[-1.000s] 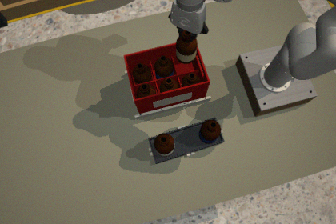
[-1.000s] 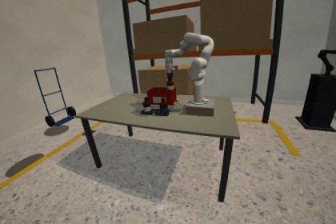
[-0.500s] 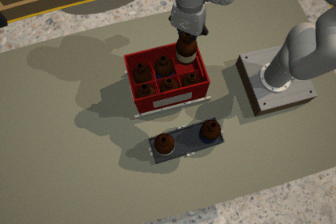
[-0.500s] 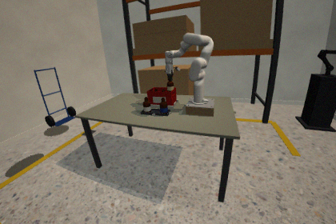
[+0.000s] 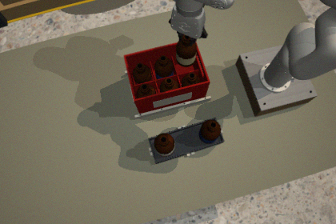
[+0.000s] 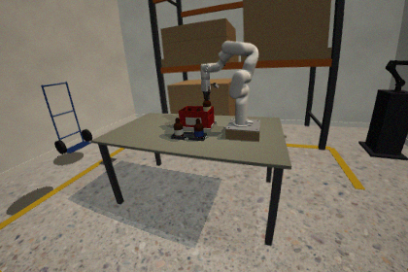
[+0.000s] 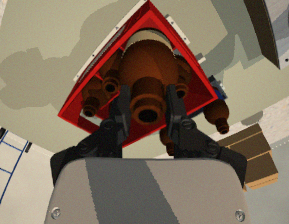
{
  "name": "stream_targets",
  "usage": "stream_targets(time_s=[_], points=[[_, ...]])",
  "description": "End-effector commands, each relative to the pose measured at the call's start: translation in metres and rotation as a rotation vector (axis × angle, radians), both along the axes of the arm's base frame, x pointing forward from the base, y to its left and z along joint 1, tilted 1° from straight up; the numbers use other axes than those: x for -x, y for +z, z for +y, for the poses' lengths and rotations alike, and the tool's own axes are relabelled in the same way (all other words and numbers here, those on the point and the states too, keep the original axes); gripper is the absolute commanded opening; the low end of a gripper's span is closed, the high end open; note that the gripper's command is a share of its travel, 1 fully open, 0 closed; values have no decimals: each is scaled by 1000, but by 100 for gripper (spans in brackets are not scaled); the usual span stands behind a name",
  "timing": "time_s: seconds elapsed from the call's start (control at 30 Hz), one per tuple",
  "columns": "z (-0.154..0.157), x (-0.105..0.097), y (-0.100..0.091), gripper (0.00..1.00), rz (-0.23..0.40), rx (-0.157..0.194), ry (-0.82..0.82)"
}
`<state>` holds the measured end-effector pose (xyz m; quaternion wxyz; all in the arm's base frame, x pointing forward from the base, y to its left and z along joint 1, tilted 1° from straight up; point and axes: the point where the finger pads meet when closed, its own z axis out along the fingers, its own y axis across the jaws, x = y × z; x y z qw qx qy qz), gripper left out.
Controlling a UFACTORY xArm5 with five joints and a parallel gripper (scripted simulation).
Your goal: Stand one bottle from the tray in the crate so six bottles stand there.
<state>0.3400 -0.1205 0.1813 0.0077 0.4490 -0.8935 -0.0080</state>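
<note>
My gripper (image 5: 188, 35) is shut on the neck of a brown bottle (image 5: 186, 51) and holds it upright over the back right cell of the red crate (image 5: 162, 79), its base partly inside. The wrist view shows my fingers on either side of the bottle's neck (image 7: 148, 70), with the crate below. Several other brown bottles stand in the crate's other cells. The dark tray (image 5: 186, 142) in front of the crate carries two upright bottles, one at its left end (image 5: 164, 143) and one at its right end (image 5: 210, 130).
The arm's grey base block (image 5: 275, 80) stands on the table to the right of the crate. In the exterior view the table (image 6: 194, 135) stands before a shelf rack with cardboard boxes (image 6: 243, 33). A blue hand truck (image 6: 65, 120) is at the left.
</note>
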Motion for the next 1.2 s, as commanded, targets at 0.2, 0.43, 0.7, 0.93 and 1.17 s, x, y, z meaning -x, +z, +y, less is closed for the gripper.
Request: stream_targets(time_s=[0.2,0.43,0.7,0.93,1.17], points=[[-1,-1,-7,0,-4,2,0],[-1,-1,-11,0,-4,2,0],[-1,-1,-12,0,-4,2,0],[-1,-1,-12,0,-4,2,0],[-1,-1,-12,0,-4,2,0]])
